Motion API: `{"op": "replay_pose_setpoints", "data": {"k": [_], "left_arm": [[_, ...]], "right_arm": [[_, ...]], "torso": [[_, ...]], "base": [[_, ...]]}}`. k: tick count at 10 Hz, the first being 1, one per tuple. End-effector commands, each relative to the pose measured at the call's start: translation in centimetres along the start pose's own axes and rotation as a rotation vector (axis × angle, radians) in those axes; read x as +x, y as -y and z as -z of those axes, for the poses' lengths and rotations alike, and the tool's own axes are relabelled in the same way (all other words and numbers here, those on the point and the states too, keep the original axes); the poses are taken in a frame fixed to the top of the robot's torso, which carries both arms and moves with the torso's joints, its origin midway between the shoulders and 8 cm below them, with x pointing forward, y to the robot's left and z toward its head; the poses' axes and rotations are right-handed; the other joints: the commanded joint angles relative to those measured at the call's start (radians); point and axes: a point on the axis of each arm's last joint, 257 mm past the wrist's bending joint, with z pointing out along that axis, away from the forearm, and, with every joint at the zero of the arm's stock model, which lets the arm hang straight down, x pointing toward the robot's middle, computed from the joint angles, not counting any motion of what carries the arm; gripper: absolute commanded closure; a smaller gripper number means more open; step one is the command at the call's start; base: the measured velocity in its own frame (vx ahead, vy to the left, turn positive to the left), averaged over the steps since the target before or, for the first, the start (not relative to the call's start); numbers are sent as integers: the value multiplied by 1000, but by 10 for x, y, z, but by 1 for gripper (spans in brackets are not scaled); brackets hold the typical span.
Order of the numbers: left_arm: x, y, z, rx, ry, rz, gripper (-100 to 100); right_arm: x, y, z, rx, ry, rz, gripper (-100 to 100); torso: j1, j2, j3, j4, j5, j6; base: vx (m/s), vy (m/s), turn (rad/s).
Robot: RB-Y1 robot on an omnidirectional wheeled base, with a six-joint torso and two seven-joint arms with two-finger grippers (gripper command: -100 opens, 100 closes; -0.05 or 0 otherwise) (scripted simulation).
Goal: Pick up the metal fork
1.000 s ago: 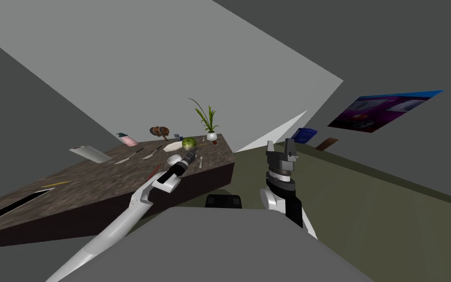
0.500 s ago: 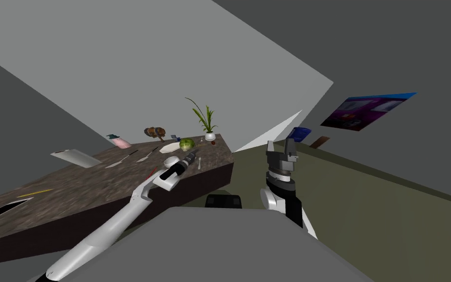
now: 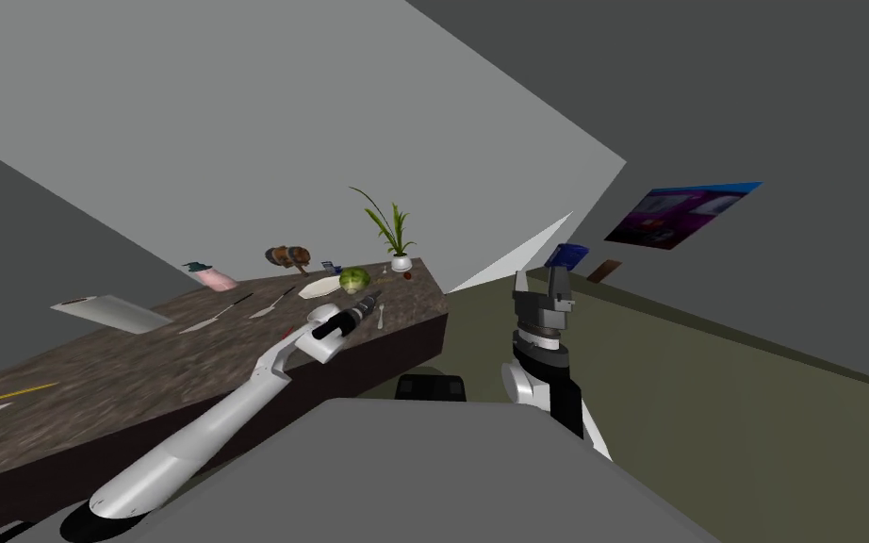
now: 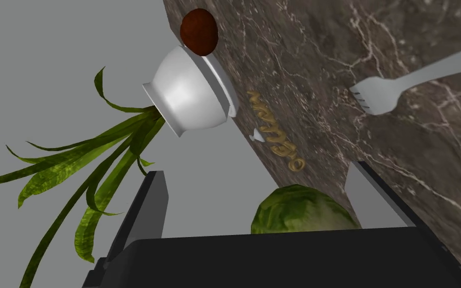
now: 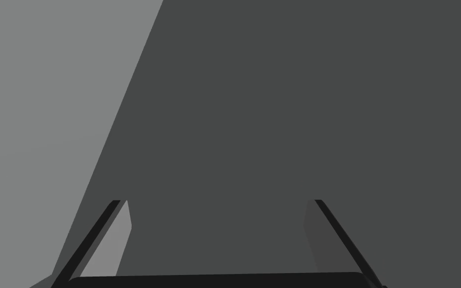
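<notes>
A light grey fork lies flat on the dark marbled counter near its right end. My left gripper hovers over the counter just left of the fork, open, with nothing between its fingers. In the left wrist view the fork's tines lie off to the side of one finger, outside the gap, and a green lettuce sits ahead between the fingers. My right gripper is raised beside the counter's end, open and empty.
A potted plant in a white pot, a brown ball and a gold spiral piece stand near the counter's far corner. A white plate, two knives, a pink bottle and a grey board lie further left.
My head view has swung, so the counter and its things slide left in the picture. The left forearm has risen higher; its gripper stays beside the fork. The right arm has not moved.
</notes>
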Motion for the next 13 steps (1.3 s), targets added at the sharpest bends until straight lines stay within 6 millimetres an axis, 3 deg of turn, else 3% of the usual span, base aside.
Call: {"op": "replay_pose_setpoints", "data": {"k": [1, 13], "left_arm": [[-1, -10, 0, -43, -2, -14, -100], [-18, -76, 8, -363, -33, -185, -100]], "right_arm": [[0, 0, 0, 0, 0, 0, 0], [0, 0, 0, 0, 0, 0, 0]], "torso": [[0, 0, 0, 0, 0, 0], [-1, 0, 0, 0, 0, 0]], "base": [[10, -7, -41], [14, -14, -44]]}}
